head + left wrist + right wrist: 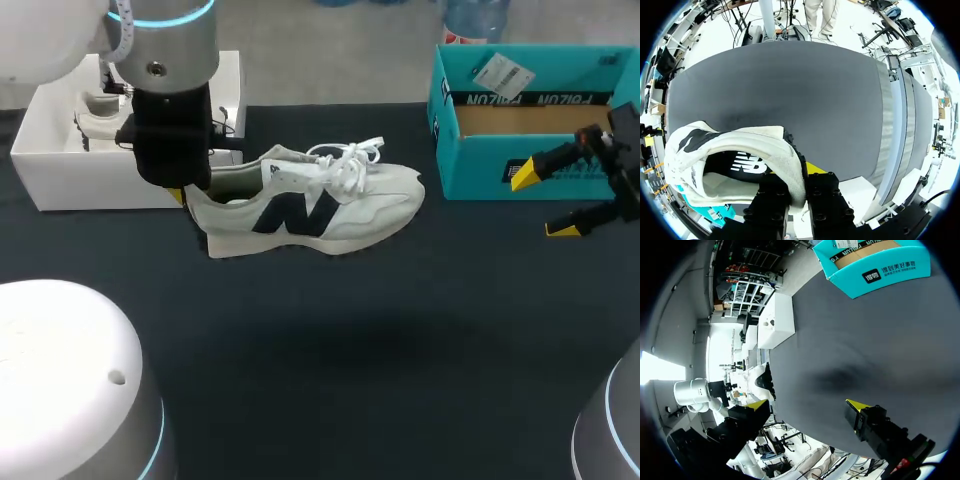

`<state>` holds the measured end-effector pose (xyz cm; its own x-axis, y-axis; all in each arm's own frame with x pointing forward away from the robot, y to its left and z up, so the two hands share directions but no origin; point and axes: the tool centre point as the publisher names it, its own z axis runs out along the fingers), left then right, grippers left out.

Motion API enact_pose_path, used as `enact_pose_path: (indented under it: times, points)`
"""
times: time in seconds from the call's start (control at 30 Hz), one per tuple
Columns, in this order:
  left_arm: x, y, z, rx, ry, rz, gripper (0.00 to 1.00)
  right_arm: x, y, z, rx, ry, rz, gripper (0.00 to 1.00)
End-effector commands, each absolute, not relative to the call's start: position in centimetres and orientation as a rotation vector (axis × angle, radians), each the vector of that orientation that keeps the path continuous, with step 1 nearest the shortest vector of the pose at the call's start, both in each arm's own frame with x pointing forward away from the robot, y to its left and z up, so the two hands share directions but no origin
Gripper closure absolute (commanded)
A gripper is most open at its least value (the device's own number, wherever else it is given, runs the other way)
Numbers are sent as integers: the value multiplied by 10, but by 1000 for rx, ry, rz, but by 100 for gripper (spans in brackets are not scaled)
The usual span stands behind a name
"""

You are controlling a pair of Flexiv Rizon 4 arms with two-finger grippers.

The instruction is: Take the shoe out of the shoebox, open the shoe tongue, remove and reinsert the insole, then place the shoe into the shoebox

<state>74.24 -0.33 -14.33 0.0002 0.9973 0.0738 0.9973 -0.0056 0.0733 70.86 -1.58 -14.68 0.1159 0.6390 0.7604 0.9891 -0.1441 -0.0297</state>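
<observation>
The left gripper is clamped on the heel collar of the shoe, one finger inside the opening and one on the outside of the heel, so the padded rim is pinched between them. The right gripper stands wide open with nothing between its yellow tips, well off to the toe side of the shoe.

The shoe is held in the air, sole down, toe pointing away from the left gripper, laces tied over a closed tongue. A faint shadow on the table sits apart from the shoe, so it looks to be held well clear of the cloth.

Just behind the shoe's heel is a white box with a second shoe inside. Beyond the shoe's toe, past the right gripper, the teal shoebox stands open.

My reading is that the taking-out step is ending. The next move calls for setting the shoe flat and steadying the heel, so the free gripper can come in over the laces and pull the tongue up.
</observation>
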Motion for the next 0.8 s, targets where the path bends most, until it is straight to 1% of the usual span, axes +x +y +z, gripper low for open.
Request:
enact_pose_path:
  times: [0.03, 0.2, 0.43, 0.8]
  points:
    - [738, -7, -148, -2233, -2227, -192, 100, 708, -15, -148, -1851, -1576, -824, 0]
    - [738, -12, -159, -2223, -2226, -178, 100, 708, -15, -148, -1851, -1576, -824, 0]
    - [738, -18, -190, -2267, -2210, -142, 100, 708, -15, -148, -1851, -1576, -824, 0]
    - [739, -23, -258, -2288, -2147, -138, 100, 708, -15, -148, -1851, -1576, -824, 0]
